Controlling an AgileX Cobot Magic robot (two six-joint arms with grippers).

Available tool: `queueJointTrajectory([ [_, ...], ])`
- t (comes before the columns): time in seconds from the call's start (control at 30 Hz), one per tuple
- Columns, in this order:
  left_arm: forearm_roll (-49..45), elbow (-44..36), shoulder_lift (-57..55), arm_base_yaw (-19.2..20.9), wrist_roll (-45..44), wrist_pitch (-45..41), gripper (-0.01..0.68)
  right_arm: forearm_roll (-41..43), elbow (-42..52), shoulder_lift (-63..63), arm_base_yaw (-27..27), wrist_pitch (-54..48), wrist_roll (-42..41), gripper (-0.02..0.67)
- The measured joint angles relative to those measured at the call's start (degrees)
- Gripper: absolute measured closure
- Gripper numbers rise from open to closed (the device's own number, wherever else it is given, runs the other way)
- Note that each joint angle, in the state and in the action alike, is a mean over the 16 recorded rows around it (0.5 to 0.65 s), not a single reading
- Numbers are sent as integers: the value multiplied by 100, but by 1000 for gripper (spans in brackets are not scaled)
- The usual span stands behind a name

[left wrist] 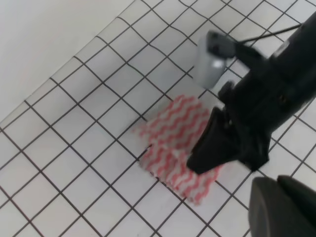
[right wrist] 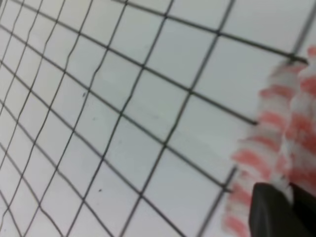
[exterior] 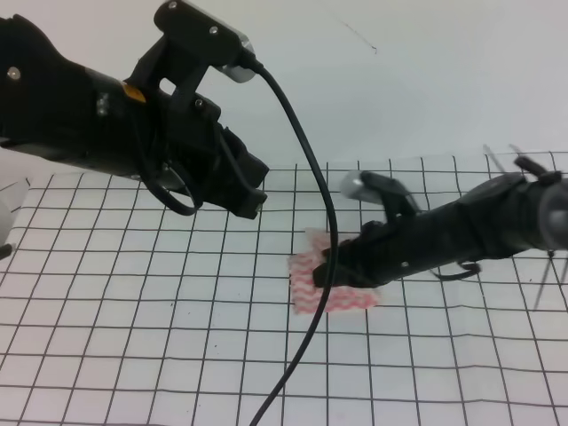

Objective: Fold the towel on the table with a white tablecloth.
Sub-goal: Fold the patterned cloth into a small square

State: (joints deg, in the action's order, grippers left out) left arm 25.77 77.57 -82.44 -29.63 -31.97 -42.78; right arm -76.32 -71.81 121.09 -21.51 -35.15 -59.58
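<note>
Towel lies near mid tabletop on the white gridded tablecloth, folded into a small lumpy rectangle w/ pink-red wavy stripes; edges uneven, one layer overlapping another in the left wrist view.

Right gripper is down on the towel's right side, arm reaching in from the right edge. In the left wrist view its dark fingers taper to a point pressed on the cloth, looking closed together; whether any fabric is pinched between them can't be told. Right wrist view is blurred: one dark fingertip at the bottom, striped towel just beside and touching it.

Left gripper hangs above the tabletop, up-left of the towel, apart from it. Its fingers: can't tell how far open; only a dark bit shows in its own cam. A black cable drapes across the towel in the high view.
</note>
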Motion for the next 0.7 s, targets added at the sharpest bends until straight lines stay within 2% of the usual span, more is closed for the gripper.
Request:
queueJointTrajectory([
  [0.37,-37,0,0,0,17,-85,675,-7,-284,333,-418,-100,104,622],
  [0.7,-41,0,0,0,32,-102,675,75,-398,164,-379,-545,40,472],
])
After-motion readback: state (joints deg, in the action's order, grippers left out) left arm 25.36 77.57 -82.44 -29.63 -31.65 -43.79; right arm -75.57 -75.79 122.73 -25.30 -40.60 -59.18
